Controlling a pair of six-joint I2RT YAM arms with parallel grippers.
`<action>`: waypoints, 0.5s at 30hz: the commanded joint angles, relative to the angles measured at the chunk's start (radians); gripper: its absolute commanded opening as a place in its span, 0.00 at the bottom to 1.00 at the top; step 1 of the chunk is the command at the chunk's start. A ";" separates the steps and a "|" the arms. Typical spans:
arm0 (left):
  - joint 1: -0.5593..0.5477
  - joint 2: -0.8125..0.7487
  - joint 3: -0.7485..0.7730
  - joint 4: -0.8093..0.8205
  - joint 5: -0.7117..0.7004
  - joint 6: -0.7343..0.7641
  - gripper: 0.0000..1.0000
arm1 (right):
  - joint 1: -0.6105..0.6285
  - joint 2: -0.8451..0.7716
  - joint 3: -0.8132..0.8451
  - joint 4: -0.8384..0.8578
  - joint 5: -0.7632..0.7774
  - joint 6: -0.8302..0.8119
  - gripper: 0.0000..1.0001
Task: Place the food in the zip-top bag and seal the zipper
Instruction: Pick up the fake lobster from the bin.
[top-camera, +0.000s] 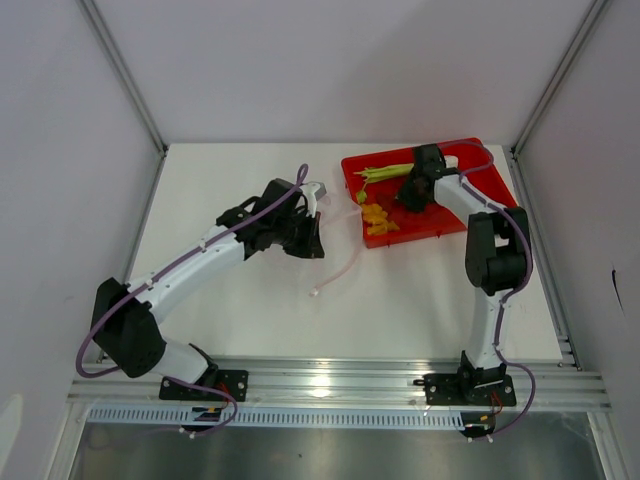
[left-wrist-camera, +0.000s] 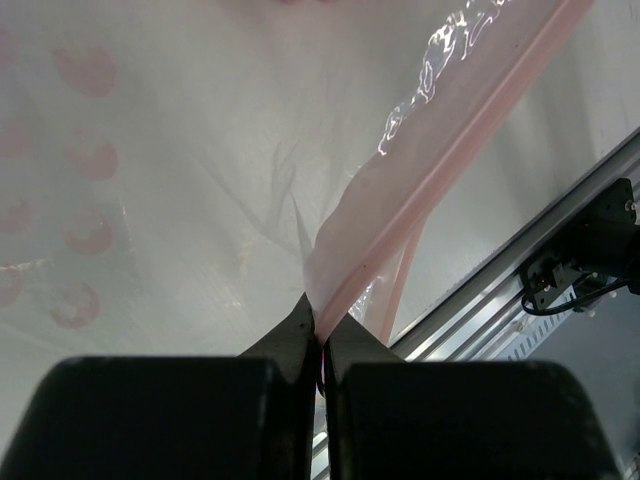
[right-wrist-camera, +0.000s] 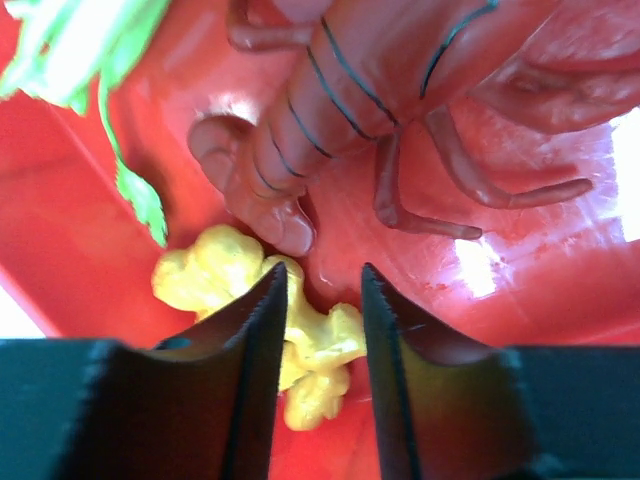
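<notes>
The left gripper (left-wrist-camera: 320, 322) is clenched on the zipper (left-wrist-camera: 440, 165) of the zip-top bag (left-wrist-camera: 190, 150). The bag hangs limp over the white table (top-camera: 240, 320), just next to the red tray (top-camera: 450, 232). The right gripper (right-wrist-camera: 318, 285) hangs inside the tray, jaws parted and grasping nothing. The yellow-orange pieces (right-wrist-camera: 205, 275) sit just beneath its tips (close to the tray's near-left corner wall). The dark red spiky piece (right-wrist-camera: 340, 70) lies just beyond them, and the green stalk (right-wrist-camera: 70, 45) runs along the far side.
</notes>
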 joint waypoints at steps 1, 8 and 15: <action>0.007 -0.044 0.017 0.034 0.029 -0.014 0.01 | 0.017 -0.026 -0.055 0.133 -0.120 -0.001 0.43; 0.007 -0.057 0.012 0.028 0.032 -0.010 0.01 | 0.066 -0.021 -0.155 0.395 -0.008 0.193 0.56; 0.007 -0.062 0.009 0.026 0.040 0.002 0.00 | 0.089 -0.013 -0.223 0.504 0.150 0.303 0.59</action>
